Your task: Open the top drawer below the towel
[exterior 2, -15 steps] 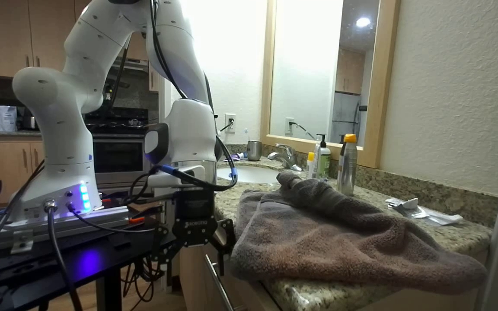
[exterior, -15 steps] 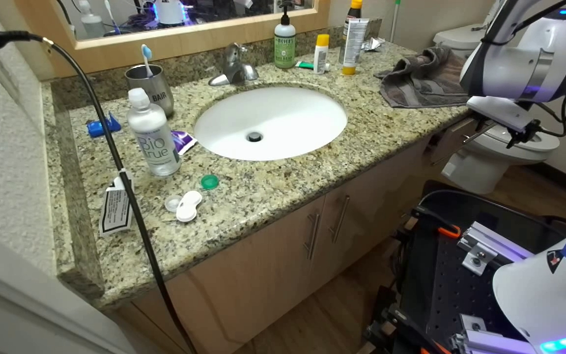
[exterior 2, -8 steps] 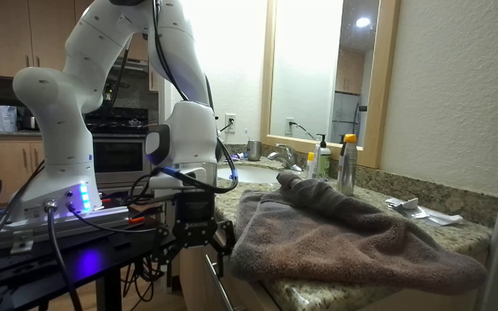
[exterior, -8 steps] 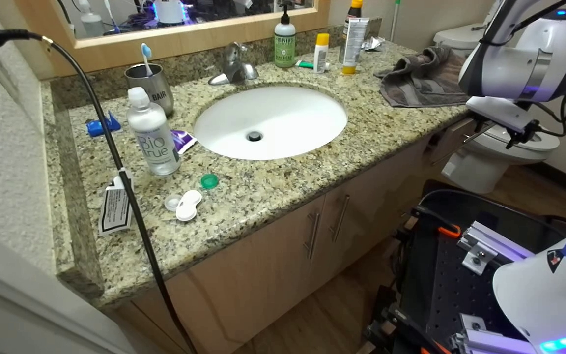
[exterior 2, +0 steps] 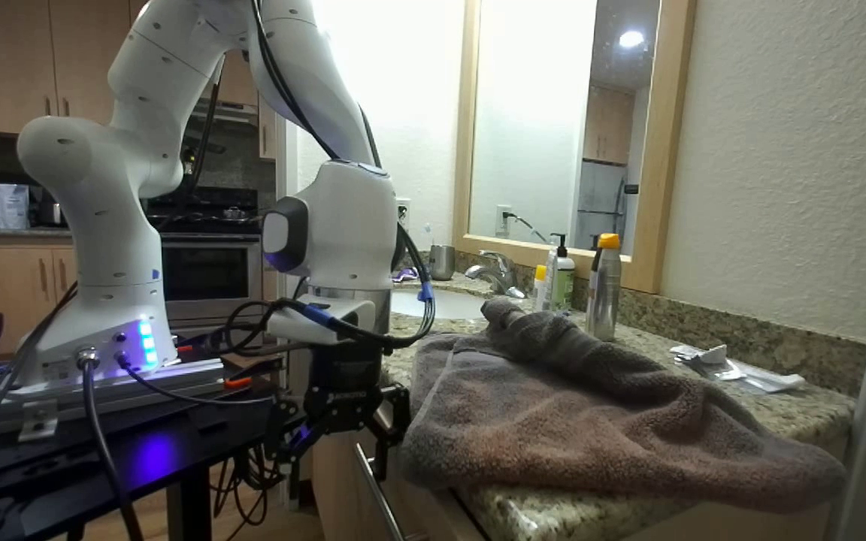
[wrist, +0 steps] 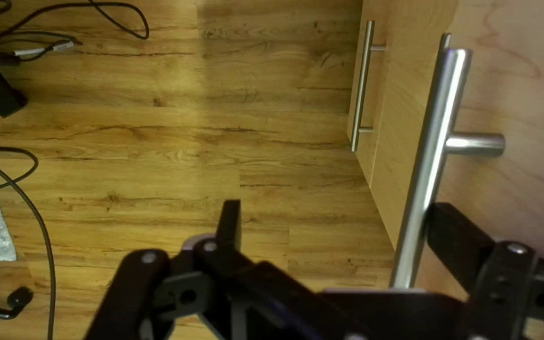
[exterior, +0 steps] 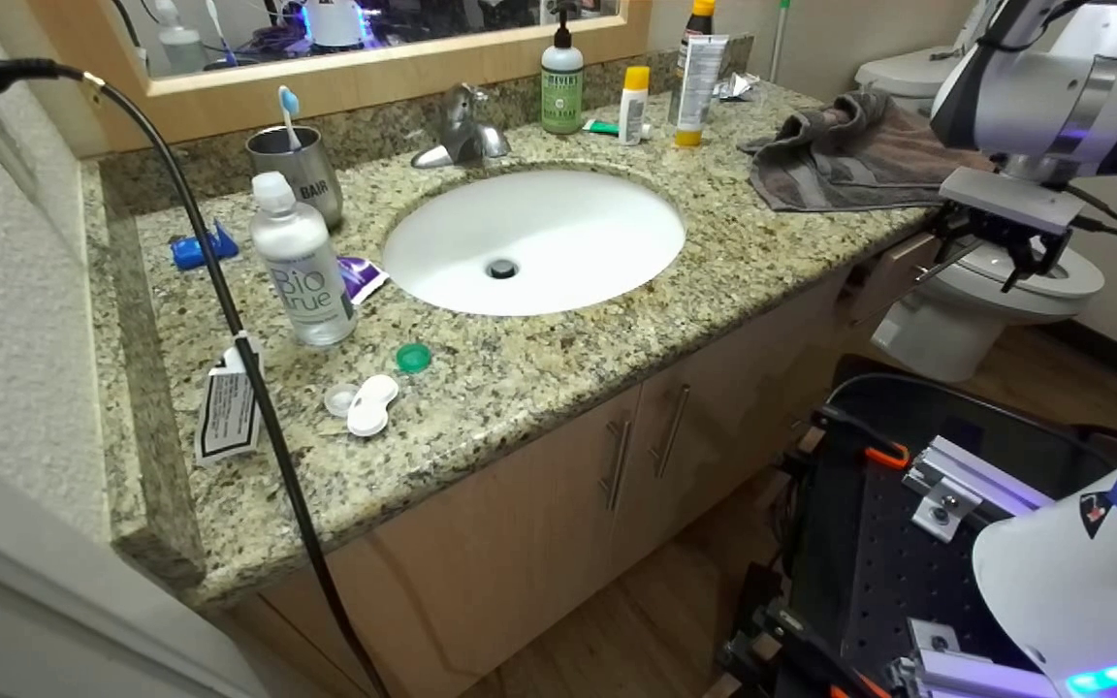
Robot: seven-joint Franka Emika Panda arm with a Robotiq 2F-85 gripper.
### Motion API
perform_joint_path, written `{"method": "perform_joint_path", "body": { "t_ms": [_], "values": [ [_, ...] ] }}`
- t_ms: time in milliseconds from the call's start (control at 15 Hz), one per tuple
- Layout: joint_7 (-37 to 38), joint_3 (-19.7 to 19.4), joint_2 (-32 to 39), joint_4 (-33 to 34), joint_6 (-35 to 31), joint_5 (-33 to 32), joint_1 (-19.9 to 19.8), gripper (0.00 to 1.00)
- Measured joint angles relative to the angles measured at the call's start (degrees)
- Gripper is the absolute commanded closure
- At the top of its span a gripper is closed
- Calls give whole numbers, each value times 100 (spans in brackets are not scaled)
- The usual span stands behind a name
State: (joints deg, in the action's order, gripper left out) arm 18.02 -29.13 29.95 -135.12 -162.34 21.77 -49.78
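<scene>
The top drawer's wooden front (exterior 2: pixel 425 507) lies under the counter edge below the grey-brown towel (exterior 2: pixel 591 421). A dark gap behind the front (exterior: pixel 893 271) shows the drawer standing slightly out. Its metal bar handle (wrist: pixel 432 156) runs up the right of the wrist view and shows in an exterior view (exterior 2: pixel 384 505). My gripper (wrist: pixel 335 217) is open and points down at the handle. One black finger (wrist: pixel 458 241) is between the bar and the drawer front, against or very near the bar. The other finger (wrist: pixel 230 222) is outside the bar, well apart from it.
The granite counter (exterior: pixel 520 388) edge and the overhanging towel are beside the gripper. Cabinet door handles (exterior: pixel 672 431) stick out farther along. The black robot cart (exterior: pixel 869 543) stands before the cabinet. Cables (wrist: pixel 45 226) lie over the floor. A toilet (exterior: pixel 946 320) stands beyond the drawer.
The hand and wrist have shifted and tilted in the last half second, moving right in both exterior views. The fingers stay by the handle. The drawer and towel show no clear movement.
</scene>
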Motion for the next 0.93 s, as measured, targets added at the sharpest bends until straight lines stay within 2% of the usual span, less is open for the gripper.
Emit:
{"method": "perform_joint_path", "body": {
  "t_ms": [200, 467, 733, 933],
  "values": [
    [-299, 99, 36, 334, 650, -69, -280, 0],
    [-682, 256, 75, 567, 988, -179, -573, 0],
    [-688, 165, 109, 579, 858, -730, -528, 0],
    [-547, -214, 211, 555, 667, -1327, -307, 0]
  ]
}}
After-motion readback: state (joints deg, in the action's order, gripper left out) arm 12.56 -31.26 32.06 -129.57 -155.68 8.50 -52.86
